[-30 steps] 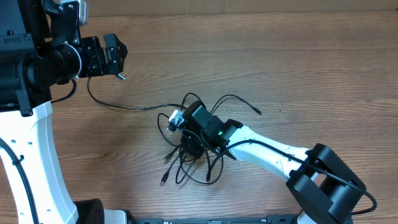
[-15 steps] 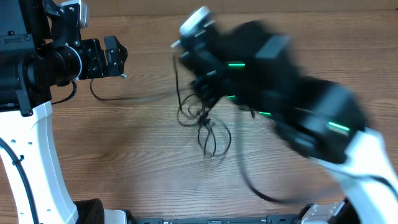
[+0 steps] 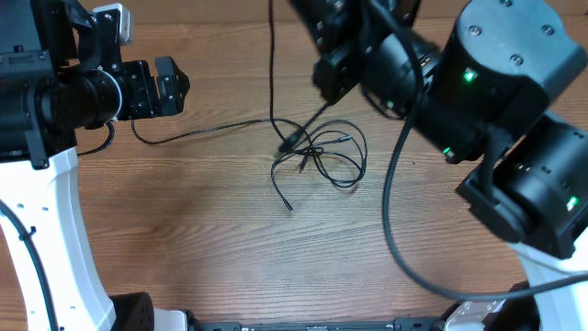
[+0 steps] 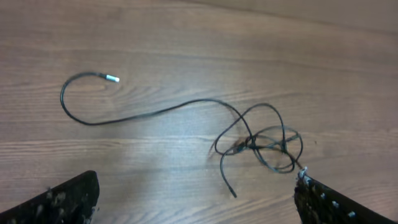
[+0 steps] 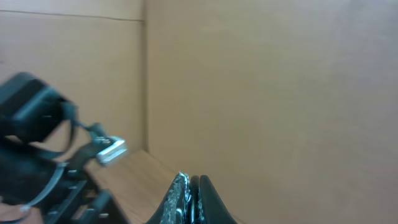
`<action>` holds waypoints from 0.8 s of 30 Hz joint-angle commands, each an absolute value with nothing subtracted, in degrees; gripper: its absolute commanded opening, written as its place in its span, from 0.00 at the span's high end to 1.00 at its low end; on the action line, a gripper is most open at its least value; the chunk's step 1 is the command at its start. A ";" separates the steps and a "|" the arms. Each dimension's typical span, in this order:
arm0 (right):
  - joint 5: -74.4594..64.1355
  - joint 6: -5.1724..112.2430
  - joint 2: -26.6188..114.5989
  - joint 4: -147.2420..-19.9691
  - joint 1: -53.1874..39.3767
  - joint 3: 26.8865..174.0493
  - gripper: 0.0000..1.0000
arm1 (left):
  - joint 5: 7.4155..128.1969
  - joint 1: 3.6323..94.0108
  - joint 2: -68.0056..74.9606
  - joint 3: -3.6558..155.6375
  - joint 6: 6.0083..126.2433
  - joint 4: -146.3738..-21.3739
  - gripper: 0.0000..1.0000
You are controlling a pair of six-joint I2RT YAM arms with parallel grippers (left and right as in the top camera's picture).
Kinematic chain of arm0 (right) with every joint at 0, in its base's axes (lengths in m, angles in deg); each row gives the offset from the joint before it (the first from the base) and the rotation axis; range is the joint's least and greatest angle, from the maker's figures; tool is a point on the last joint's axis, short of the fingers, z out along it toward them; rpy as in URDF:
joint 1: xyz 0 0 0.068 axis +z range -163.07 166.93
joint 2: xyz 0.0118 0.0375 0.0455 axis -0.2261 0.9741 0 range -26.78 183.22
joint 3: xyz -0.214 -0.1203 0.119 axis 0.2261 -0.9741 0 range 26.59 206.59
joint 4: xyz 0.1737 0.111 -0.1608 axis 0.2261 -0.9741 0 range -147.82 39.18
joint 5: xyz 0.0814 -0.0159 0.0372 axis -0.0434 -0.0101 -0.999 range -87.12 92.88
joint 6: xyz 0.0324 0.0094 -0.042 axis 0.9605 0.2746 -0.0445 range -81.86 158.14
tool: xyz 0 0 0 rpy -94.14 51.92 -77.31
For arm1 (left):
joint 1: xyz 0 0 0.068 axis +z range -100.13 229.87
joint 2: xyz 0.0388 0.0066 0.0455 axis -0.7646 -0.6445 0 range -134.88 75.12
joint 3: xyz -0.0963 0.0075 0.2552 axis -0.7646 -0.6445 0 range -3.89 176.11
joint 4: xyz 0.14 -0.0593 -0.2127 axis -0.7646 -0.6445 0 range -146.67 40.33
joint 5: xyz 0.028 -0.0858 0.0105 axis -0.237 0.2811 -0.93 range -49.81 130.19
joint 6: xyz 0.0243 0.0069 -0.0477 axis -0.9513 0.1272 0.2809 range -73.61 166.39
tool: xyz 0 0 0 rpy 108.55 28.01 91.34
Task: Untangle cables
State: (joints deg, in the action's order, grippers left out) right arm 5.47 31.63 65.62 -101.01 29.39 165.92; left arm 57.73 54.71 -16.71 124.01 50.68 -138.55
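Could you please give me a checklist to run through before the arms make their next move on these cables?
1. Left gripper open and empty: ok, jaws wide apart.
2. Right gripper shut: ok, closed tight.
3. Right gripper holding a cord: cannot tell; one strand rises out of the overhead view, but none shows in its wrist view.
4. Cables separated: not ok, a knot of loops lies on the table.
5. Free end to pick: ok, the silver plug tip lies loose, apart from the knot.

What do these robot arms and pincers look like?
The left arm and right arm pair white links with bulky black joints. Green lights glow on the right one, and a thick black cable loops beside it. The left pincer is black.
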 commanded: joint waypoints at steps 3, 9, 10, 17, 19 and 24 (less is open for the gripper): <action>7.88 30.83 63.52 -103.72 17.91 166.25 0.96 | 69.71 54.17 -19.83 124.69 43.71 -140.34 0.00; 6.21 30.80 60.57 -105.76 12.03 166.25 0.96 | 88.81 47.48 -22.13 124.69 32.89 -136.32 0.00; 6.24 30.76 59.89 -106.04 11.75 166.25 0.95 | 90.84 45.05 -22.94 124.69 30.05 -135.58 0.00; 6.24 30.59 58.82 -109.52 11.60 166.22 0.94 | 92.99 28.20 -32.27 124.69 13.37 -133.11 0.00; 6.24 30.59 58.73 -110.17 11.60 166.22 0.94 | 92.99 25.73 -34.43 124.69 11.08 -132.30 0.01; 6.21 30.24 58.40 -113.69 11.55 166.22 0.94 | 91.00 22.91 -38.08 124.69 11.14 -129.98 0.01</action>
